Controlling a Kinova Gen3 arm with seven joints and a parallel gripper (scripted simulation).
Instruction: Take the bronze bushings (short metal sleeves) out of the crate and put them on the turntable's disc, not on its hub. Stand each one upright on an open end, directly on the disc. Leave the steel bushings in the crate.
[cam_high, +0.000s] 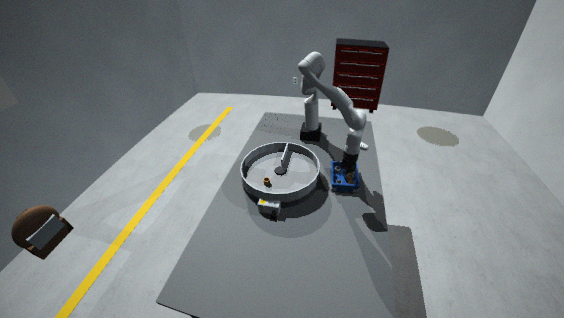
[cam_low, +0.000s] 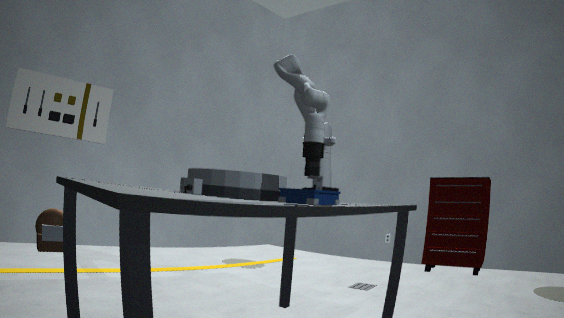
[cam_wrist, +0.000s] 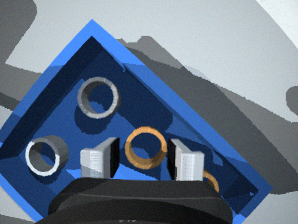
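Observation:
My gripper (cam_high: 349, 172) (cam_low: 316, 186) (cam_wrist: 143, 152) is open and reaches down into the blue crate (cam_high: 345, 189) (cam_low: 296, 196) (cam_wrist: 112, 47). In the wrist view a bronze bushing (cam_wrist: 145, 163) stands upright between the fingers, with a gap on each side. A second bronze bushing (cam_wrist: 213, 182) shows partly beyond the right finger, mostly hidden by the gripper. Two steel bushings (cam_wrist: 86, 101) (cam_wrist: 61, 148) stand at the crate's left part. On the turntable's disc (cam_high: 302, 172), one bronze bushing (cam_high: 267, 181) stands, apparently upright, clear of the hub (cam_high: 280, 171).
The turntable's raised grey wall (cam_high: 280, 195) (cam_low: 240, 183) rings the disc, left of the crate. A thin upright bar (cam_high: 284, 155) runs from near the hub to the back wall. A small grey box (cam_high: 270, 207) sits at the turntable's front.

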